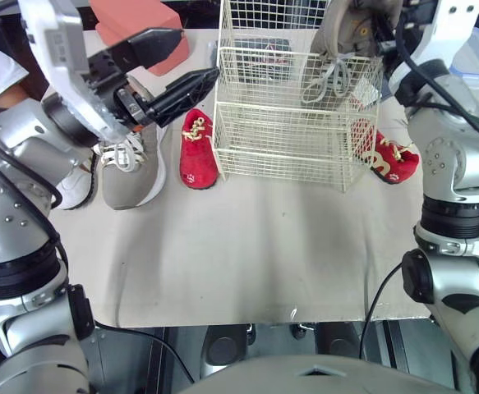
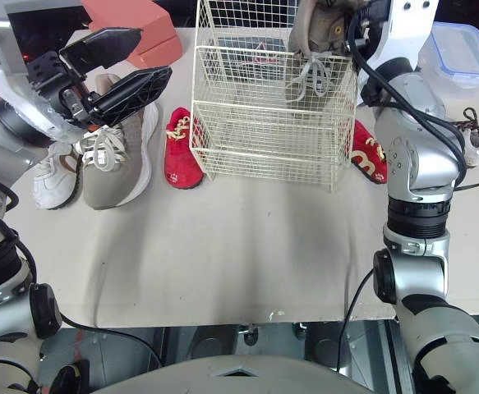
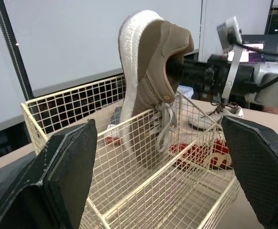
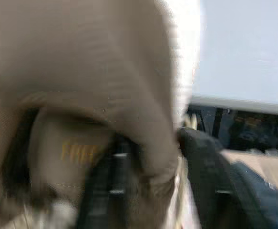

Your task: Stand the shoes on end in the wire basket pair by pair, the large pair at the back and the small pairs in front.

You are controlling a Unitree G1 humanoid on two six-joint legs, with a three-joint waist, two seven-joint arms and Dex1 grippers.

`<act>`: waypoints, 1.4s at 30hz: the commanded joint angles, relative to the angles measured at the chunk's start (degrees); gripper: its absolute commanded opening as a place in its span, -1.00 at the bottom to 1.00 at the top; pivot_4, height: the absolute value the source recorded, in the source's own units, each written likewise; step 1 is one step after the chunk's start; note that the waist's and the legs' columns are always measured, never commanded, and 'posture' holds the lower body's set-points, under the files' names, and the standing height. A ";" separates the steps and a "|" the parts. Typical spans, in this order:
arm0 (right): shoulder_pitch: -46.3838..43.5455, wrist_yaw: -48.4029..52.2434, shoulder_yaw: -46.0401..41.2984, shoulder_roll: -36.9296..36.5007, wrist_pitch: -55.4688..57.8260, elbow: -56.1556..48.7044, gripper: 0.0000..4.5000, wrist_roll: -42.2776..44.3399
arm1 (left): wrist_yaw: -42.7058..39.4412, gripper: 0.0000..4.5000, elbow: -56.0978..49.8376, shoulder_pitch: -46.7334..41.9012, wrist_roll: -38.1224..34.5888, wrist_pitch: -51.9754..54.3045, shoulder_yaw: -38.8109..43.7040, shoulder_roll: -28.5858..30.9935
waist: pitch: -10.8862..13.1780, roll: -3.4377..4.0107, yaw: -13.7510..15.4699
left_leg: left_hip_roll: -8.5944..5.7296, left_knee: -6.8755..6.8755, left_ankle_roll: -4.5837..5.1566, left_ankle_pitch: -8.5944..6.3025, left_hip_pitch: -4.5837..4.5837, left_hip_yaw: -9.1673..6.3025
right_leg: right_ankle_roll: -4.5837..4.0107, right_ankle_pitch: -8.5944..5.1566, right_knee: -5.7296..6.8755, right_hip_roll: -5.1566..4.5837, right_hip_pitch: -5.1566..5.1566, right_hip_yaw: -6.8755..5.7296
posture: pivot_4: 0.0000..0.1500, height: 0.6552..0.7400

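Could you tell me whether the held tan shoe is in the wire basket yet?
Partly in: the tan shoe hangs toe-down, toe below the wire basket rim, heel above in the right pincer.

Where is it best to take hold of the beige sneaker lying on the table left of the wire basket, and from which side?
Probably the heel collar, from above, one finger inside the opening. The beige knit sneaker rests on its sole, laces up, with a white shoe and a red slipper close at its sides, leaving little room there.
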 commanded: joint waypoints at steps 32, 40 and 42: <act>1.62 35.03 2.40 -18.45 9.34 -17.79 0.95 27.54 | -3.84 1.00 22.11 10.93 13.08 -14.69 12.89 3.00 | 0.01 -0.02 -1.28 | 0.08 -0.04 0.00 0.00 0.06 0.02 | 0.00 0.00 -0.02 0.02 -0.01 -0.05 | 1.00 -0.27; -0.27 37.46 9.31 -19.18 7.37 -19.58 0.95 22.89 | -11.18 1.00 38.43 13.30 13.43 -14.07 16.35 8.34 | 0.02 -0.08 -1.17 | 0.09 -0.04 0.00 -0.01 0.00 0.01 | 0.00 0.00 -0.05 -0.01 -0.05 -0.10 | 1.00 -0.27; -0.65 39.85 11.48 -20.32 5.46 -19.86 0.95 20.68 | -13.42 1.00 42.14 12.94 14.33 -13.95 15.13 9.87 | 0.01 -0.11 -1.14 | 0.10 -0.04 0.00 -0.01 -0.01 0.00 | 0.01 -0.01 -0.05 -0.02 -0.05 -0.11 | 1.00 -0.27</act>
